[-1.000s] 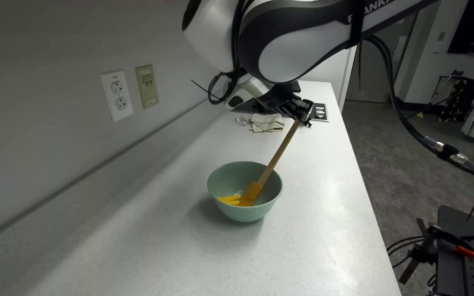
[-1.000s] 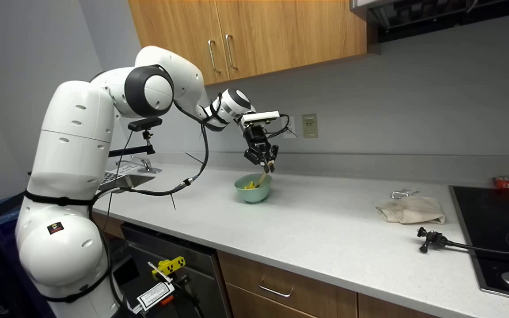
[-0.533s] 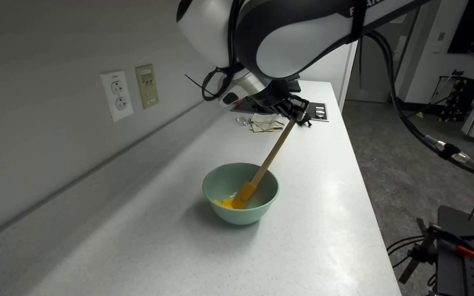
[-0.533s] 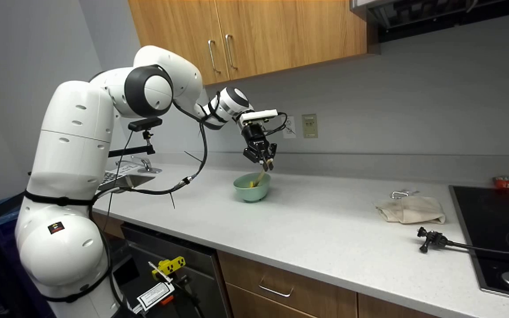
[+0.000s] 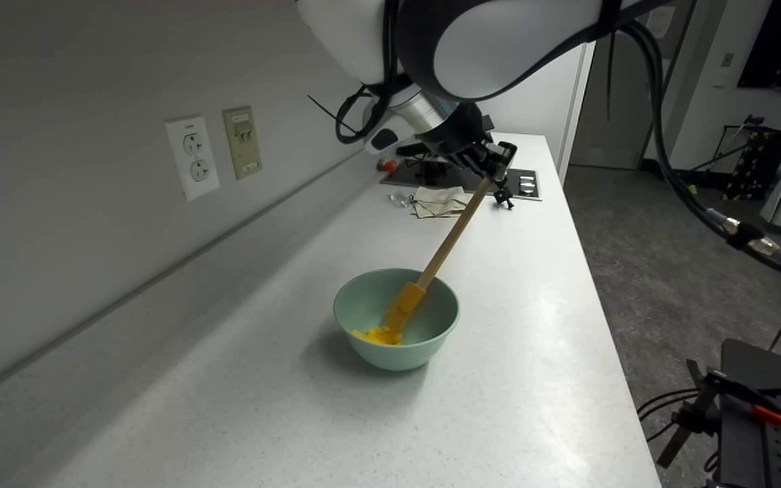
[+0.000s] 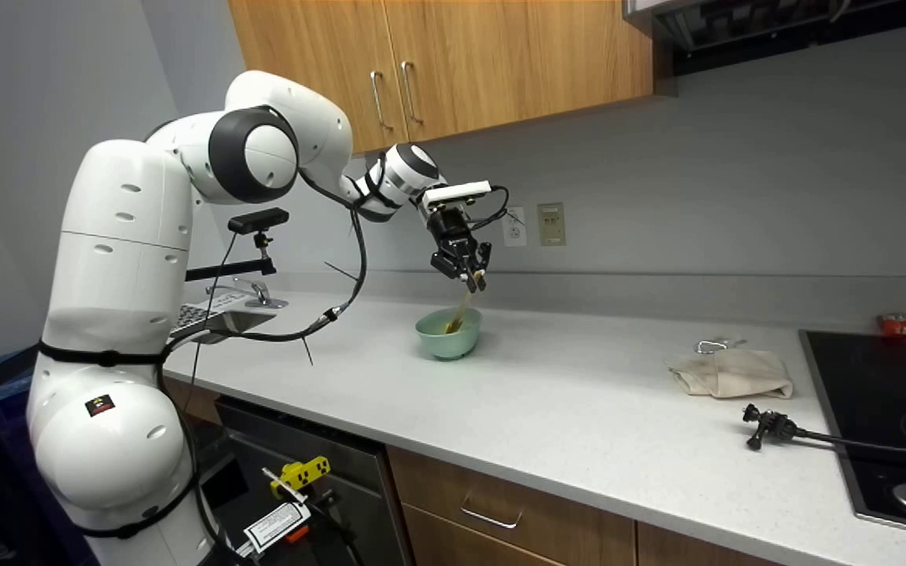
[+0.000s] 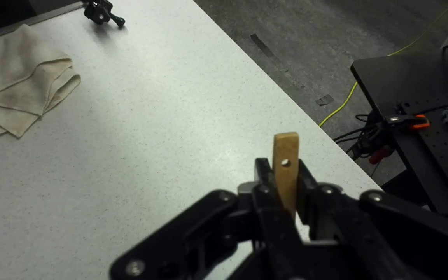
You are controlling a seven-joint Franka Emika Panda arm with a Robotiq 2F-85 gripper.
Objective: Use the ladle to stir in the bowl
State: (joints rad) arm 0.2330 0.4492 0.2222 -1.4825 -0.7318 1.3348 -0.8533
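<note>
In an exterior view, bowl [image 5: 396, 358] nearest, upright on counter [image 5: 499, 407], yellow bits [image 5: 366, 335] at its seven o'clock. The spatula [image 5: 439, 259] tilts in it, blade end [image 5: 404, 306] down at the bits, handle [image 5: 458, 228] leaning out toward one o'clock. At the handle's top: gripper [image 7: 285, 171], fingers [image 7: 263, 171] pinched on it both sides, per wrist view. Beyond, between twelve and one o'clock, folded cloth [image 5: 439, 202]. Grasping and dipping done; stirring likely the current step; amount left, can't tell.
</note>
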